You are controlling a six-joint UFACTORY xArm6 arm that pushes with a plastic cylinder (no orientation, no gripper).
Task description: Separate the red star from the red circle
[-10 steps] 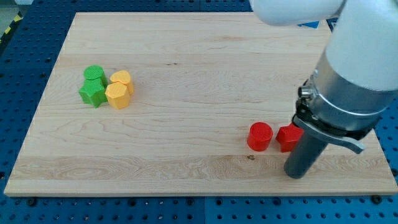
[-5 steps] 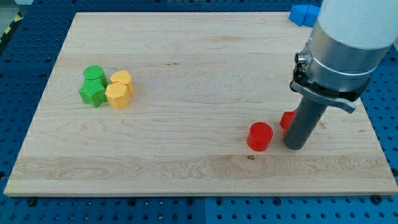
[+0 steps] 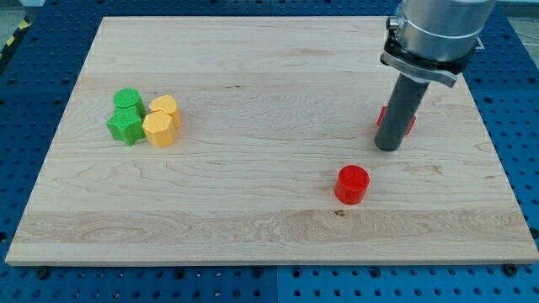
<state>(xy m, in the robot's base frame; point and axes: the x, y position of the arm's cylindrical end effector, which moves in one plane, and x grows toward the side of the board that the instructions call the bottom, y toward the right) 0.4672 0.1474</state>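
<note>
Wooden board (image 3: 253, 76) lies on a blue pegboard. Measured from the red circle (image 3: 352, 184), my tip (image 3: 388, 147) stands toward the view's top right, touching the red star (image 3: 408, 120), which shows only partly behind the rod, apart from the circle. I carry no pincer, only this rod. Far to the circle's left cluster a green circle (image 3: 127, 99), green star (image 3: 125, 126) and two yellow blocks (image 3: 161, 122).

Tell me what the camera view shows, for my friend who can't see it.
My tip rests on a wooden board, right in front of a red star that the rod mostly hides. A red circle sits apart from them, nearer the view's bottom. Two green blocks and two yellow blocks huddle together at the view's left.
</note>
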